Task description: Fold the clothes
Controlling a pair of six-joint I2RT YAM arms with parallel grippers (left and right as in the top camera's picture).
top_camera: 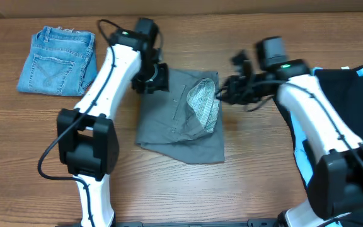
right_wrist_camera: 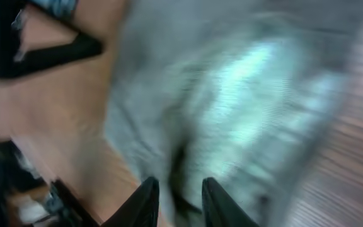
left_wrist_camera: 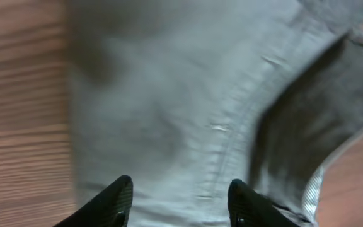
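The clothes, a pair of grey shorts (top_camera: 180, 120), lie folded in the middle of the table, with a pale pocket lining (top_camera: 205, 104) turned out on their right side. My left gripper (top_camera: 153, 79) is at their top left edge. In the left wrist view its fingers (left_wrist_camera: 121, 198) stand wide apart over the grey cloth (left_wrist_camera: 169, 107), so the left gripper (left_wrist_camera: 178, 192) is open. My right gripper (top_camera: 222, 93) is at the shorts' right edge. The right wrist view is blurred. There the right gripper (right_wrist_camera: 180, 192) shows a narrow gap above grey cloth (right_wrist_camera: 244, 94), with nothing clearly pinched.
Small blue denim shorts (top_camera: 57, 60) lie at the back left. A black garment with light-blue fabric (top_camera: 351, 101) lies at the right edge, under the right arm. The wooden table (top_camera: 30, 139) shows in front and at the left.
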